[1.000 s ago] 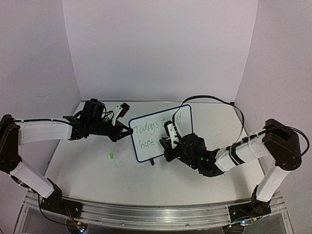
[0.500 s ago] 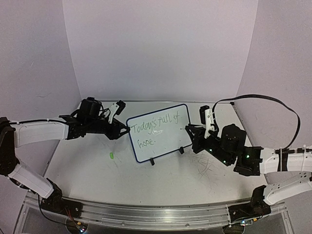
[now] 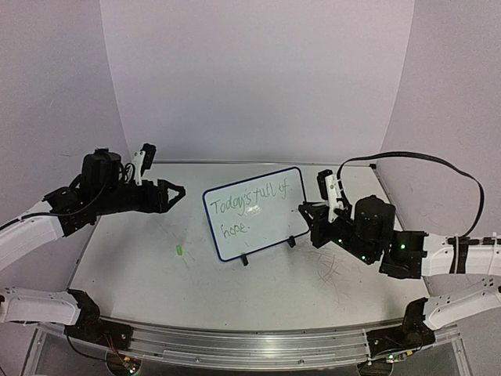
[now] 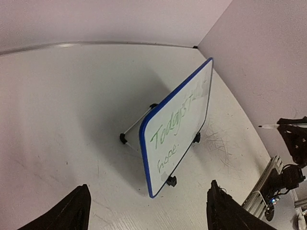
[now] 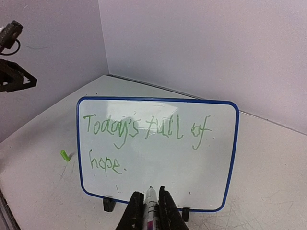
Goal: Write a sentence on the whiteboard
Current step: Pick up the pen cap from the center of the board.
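Whiteboard (image 3: 262, 229) stands bearing green sentence (image 5: 144, 128); left claw (image 3: 174, 196) apart, right claw (image 5: 149, 210) clamps marker (image 5: 151, 194).

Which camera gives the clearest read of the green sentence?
The right wrist view: it faces the whiteboard head-on, so the sentence reads clearly in both lines. Top external shows it small and slanted; the left wrist sees it steeply foreshortened, partly legible.

The pale marker pen (image 5: 150, 205) in the right end effector (image 5: 149, 195) is cut off below; the small green bit (image 5: 64, 155) left of it looks like a marker cap.
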`<action>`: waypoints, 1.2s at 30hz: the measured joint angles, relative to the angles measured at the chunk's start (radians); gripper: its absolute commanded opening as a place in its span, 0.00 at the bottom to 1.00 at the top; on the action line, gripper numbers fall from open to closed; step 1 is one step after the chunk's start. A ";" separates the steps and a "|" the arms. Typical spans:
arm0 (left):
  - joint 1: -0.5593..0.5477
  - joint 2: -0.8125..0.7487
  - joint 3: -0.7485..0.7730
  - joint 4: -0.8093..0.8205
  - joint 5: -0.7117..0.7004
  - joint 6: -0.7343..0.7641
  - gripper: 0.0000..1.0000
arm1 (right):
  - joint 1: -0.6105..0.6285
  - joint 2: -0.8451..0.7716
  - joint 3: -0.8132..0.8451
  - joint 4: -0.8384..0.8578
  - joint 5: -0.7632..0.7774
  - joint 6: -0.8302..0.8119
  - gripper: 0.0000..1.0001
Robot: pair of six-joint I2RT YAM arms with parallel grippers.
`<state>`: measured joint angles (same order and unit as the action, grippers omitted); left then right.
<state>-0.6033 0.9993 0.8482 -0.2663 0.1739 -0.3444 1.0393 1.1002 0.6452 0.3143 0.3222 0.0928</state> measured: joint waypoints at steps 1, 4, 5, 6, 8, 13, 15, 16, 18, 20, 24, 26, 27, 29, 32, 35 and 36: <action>0.000 0.017 0.000 -0.025 -0.008 -0.035 0.81 | 0.000 0.008 0.008 -0.003 -0.008 -0.002 0.00; 0.000 0.122 -0.001 -0.083 -0.027 -0.112 0.78 | 0.000 0.025 0.028 -0.012 -0.031 -0.012 0.00; 0.000 0.166 -0.001 -0.095 -0.031 -0.132 0.77 | 0.000 0.025 0.031 -0.016 -0.037 -0.015 0.00; 0.000 0.211 -0.004 -0.110 -0.039 -0.147 0.77 | 0.000 0.025 0.032 -0.017 -0.042 -0.018 0.00; 0.000 0.297 -0.008 -0.144 -0.056 -0.172 0.76 | 0.000 0.023 0.032 -0.021 -0.047 -0.020 0.00; -0.001 0.391 -0.008 -0.180 -0.094 -0.202 0.73 | 0.000 -0.004 0.029 -0.032 -0.047 -0.022 0.00; -0.005 0.425 -0.008 -0.180 -0.108 -0.207 0.69 | 0.000 -0.024 0.026 -0.031 -0.047 -0.022 0.00; -0.007 0.443 -0.007 -0.181 -0.115 -0.208 0.67 | 0.000 -0.032 0.026 -0.031 -0.047 -0.022 0.00; -0.013 0.481 -0.007 -0.181 -0.127 -0.208 0.64 | 0.000 -0.043 0.026 -0.031 -0.046 -0.023 0.00; -0.017 0.514 -0.005 -0.184 -0.142 -0.206 0.61 | 0.000 -0.048 0.026 -0.031 -0.046 -0.025 0.00; -0.021 0.561 0.004 -0.195 -0.171 -0.204 0.54 | 0.000 -0.049 0.022 -0.031 -0.046 -0.030 0.00; -0.021 0.585 0.014 -0.197 -0.181 -0.203 0.49 | 0.000 -0.049 0.020 -0.031 -0.046 -0.033 0.00; -0.023 0.598 0.018 -0.197 -0.187 -0.202 0.47 | 0.000 -0.049 0.019 -0.031 -0.046 -0.034 0.00; -0.023 0.618 0.023 -0.197 -0.201 -0.200 0.41 | 0.000 -0.049 0.019 -0.031 -0.046 -0.036 0.00; -0.026 0.641 0.032 -0.200 -0.213 -0.194 0.35 | 0.000 -0.049 0.019 -0.031 -0.046 -0.037 0.00; -0.026 0.657 0.047 -0.202 -0.225 -0.182 0.26 | 0.000 -0.049 0.019 -0.031 -0.046 -0.037 0.00; -0.027 0.661 0.053 -0.202 -0.230 -0.178 0.23 | 0.000 -0.049 0.019 -0.031 -0.046 -0.037 0.00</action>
<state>-0.6300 1.6608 0.9009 -0.4683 -0.0563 -0.5220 1.0393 1.0512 0.6643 0.2836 0.2764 0.0555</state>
